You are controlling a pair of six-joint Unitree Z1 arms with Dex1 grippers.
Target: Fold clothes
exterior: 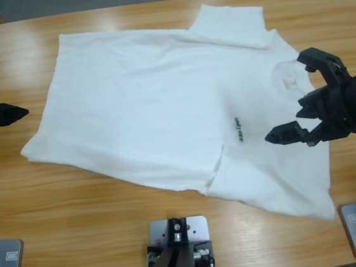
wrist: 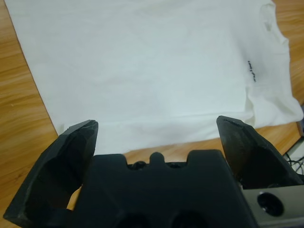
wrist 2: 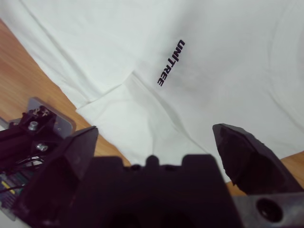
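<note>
While the shirt (exterior: 156, 110) lies flat and spread out on the counter (exterior: 110, 217), its neck points to the right side in the high view. A small line of dark text (exterior: 239, 133) sits on its chest. One sleeve is folded over near the front edge. The right tool (exterior: 302, 104) hangs over the neck end, open and holding nothing. The left tool (exterior: 16, 113) waits beside the hem, open too.

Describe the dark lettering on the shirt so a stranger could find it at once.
A white T-shirt lies spread across the wooden table. On its chest, below the round neck, runs a short line of dark text, just left of the right gripper. It is the only print on the cloth.
</note>
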